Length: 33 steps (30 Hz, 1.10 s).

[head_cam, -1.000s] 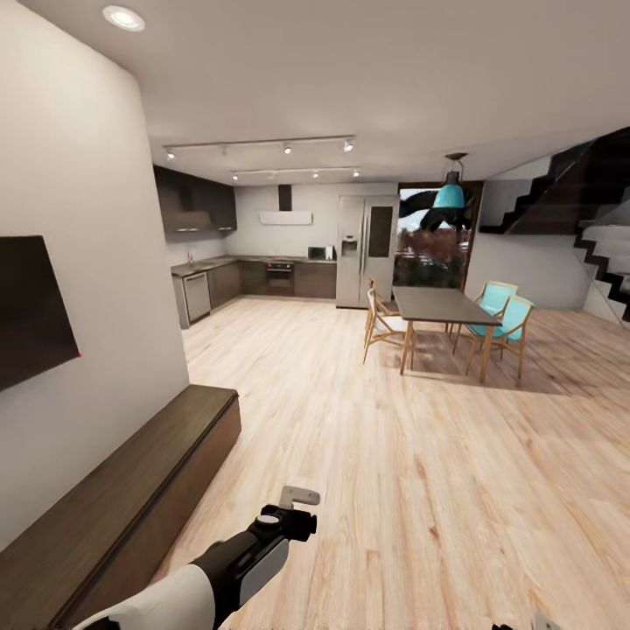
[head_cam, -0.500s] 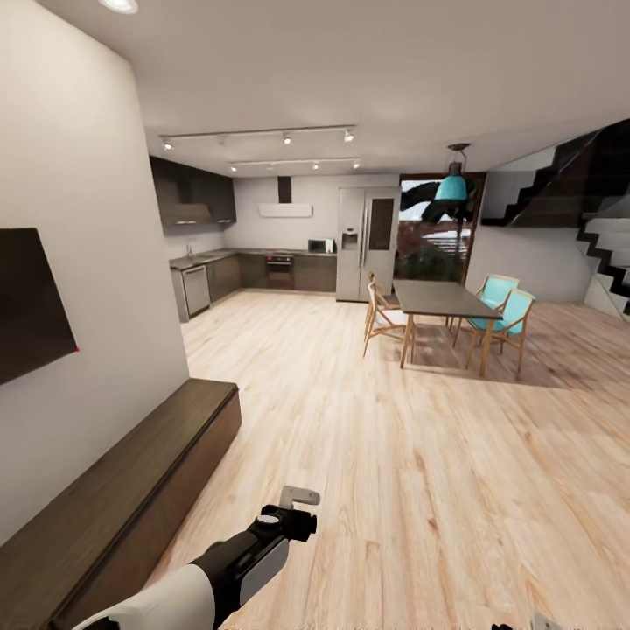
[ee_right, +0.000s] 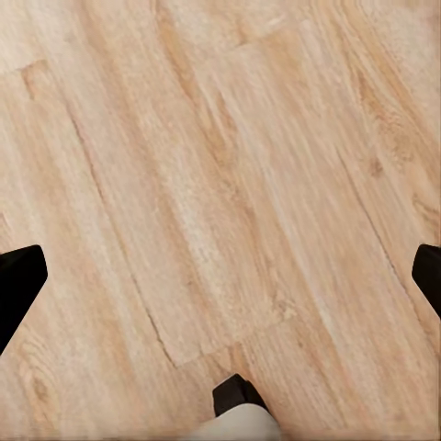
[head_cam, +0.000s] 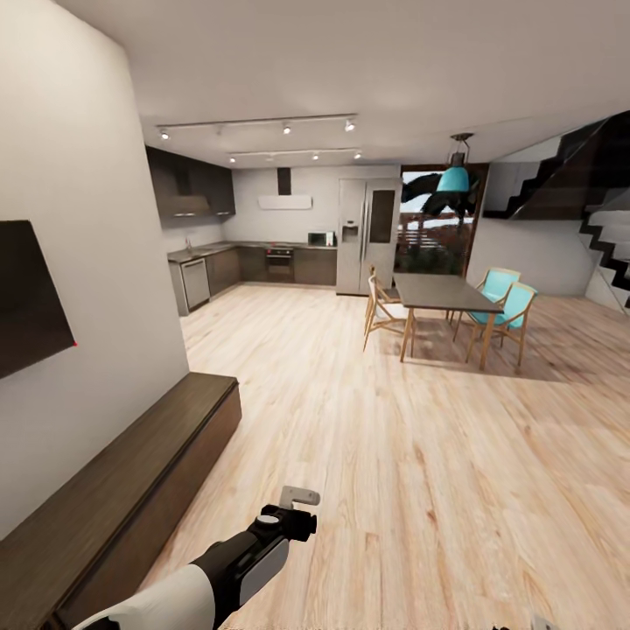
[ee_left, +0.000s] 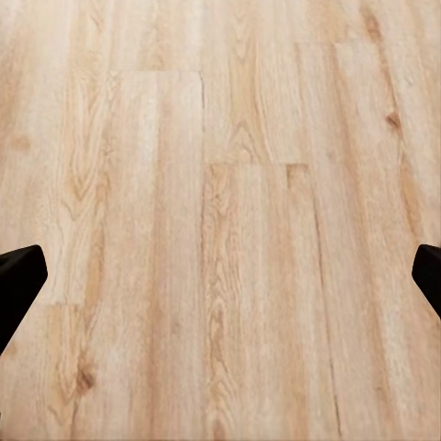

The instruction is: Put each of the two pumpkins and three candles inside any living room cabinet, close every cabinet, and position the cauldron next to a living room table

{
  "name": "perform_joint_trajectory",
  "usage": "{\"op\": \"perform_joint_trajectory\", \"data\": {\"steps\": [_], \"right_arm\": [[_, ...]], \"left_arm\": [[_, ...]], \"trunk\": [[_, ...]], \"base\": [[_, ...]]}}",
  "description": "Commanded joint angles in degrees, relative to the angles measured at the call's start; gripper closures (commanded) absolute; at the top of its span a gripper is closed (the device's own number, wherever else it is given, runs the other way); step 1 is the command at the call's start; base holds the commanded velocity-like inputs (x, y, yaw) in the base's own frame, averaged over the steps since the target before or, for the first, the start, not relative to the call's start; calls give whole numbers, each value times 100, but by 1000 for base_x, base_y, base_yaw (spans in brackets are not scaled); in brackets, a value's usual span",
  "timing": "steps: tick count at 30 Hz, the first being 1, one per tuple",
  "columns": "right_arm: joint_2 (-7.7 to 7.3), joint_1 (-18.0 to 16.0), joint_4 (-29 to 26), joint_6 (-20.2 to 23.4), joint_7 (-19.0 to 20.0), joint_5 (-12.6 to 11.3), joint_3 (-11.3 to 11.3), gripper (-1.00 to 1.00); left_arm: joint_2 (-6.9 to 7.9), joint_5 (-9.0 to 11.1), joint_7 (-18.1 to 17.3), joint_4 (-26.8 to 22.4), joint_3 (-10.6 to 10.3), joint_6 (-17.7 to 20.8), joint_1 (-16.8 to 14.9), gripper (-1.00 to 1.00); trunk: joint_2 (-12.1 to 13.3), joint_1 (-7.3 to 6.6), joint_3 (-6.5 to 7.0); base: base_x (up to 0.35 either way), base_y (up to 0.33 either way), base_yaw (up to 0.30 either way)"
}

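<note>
The cabinet, a long, low, dark brown unit, runs along the left wall with its fronts shut. My left gripper hangs over bare floor just right of it. In the left wrist view the gripper is open, with only floorboards between its dark fingertips. My right gripper is open over the floor as well. A dark-topped dining table stands further into the room. The pumpkins, candles and cauldron are out of view.
A dark screen hangs on the left wall above the cabinet. Wooden chairs and turquoise chairs surround the table. The kitchen is at the back and the stairs are on the right. Open wood floor lies ahead.
The whole view has shifted a little, so the camera has moved. The screen and cabinet slid slightly upward in frame. Both arms hold the same pose.
</note>
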Motion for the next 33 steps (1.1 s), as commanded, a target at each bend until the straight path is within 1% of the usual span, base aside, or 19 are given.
{"op": "perform_joint_trajectory", "data": {"steps": [1,15,20,33], "right_arm": [[1,1,-12,38,-26,-58,2,-100],[4,0,-7,88,-29,-60,14,-100],[8,0,-8,86,-27,-55,49,-100],[28,1,63,59,-32,-52,76,-100]], "left_arm": [[4,42,47,-10,-45,11,-6,-100],[4,42,47,-10,-45,11,-6,-100],[4,42,47,-10,-45,11,-6,-100],[9,42,47,-17,-45,11,-6,-100]], "trunk": [[-5,2,-12],[-5,2,-145],[-5,2,-190],[-5,2,-207]], "base": [[0,0,0],[0,0,0],[0,0,0],[0,0,0]]}}
